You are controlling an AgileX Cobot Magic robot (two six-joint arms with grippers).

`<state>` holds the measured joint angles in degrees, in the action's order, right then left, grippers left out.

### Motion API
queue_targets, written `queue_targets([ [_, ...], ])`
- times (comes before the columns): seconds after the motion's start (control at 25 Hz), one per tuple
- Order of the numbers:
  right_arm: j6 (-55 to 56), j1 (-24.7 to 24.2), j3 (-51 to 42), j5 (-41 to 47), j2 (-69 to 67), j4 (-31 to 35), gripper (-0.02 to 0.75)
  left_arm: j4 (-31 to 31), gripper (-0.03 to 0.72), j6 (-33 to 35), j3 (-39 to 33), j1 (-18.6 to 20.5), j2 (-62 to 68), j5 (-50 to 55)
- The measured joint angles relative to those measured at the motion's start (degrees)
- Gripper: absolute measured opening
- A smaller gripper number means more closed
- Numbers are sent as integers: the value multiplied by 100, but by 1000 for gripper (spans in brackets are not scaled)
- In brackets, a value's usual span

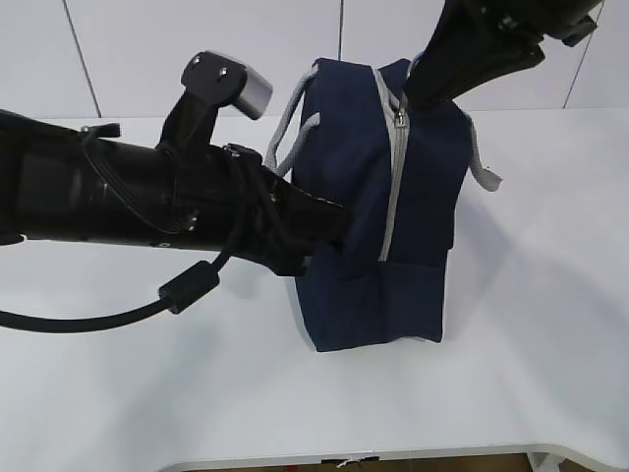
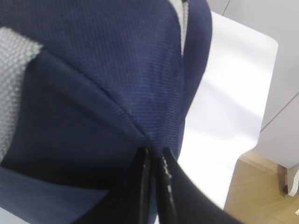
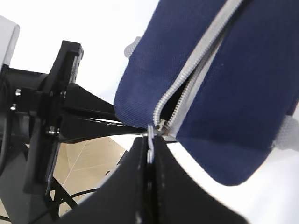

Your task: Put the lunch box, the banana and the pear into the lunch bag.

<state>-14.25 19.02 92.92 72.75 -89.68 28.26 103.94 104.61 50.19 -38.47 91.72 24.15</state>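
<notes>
Bag (image 1: 378,206) is held up above the white table (image 1: 531,324) in the exterior view, with the left arm at its side and the right arm at its top. No lunch box, banana or pear shows in any view.

In the left wrist view, the left gripper (image 2: 154,158) is pinched tight on a fold of the blue cloth. It should hold firm so the bag does not slide.

In the right wrist view, the right gripper (image 3: 150,142) is closed on the zipper pull (image 3: 161,125). The zipper (image 3: 196,70) is open only a little there. Pull straight along the grey line, slowly.
</notes>
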Motion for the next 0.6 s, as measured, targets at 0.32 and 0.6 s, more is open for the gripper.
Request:
queue_targets([
  [0.32, 208, 13, 121, 51, -23, -346, 18, 24, -18, 0, 0, 0, 0, 25],
  [0.6, 254, 13, 294, 39, -318, -383, 18, 1, -18, 5, 0, 0, 0, -25],
])
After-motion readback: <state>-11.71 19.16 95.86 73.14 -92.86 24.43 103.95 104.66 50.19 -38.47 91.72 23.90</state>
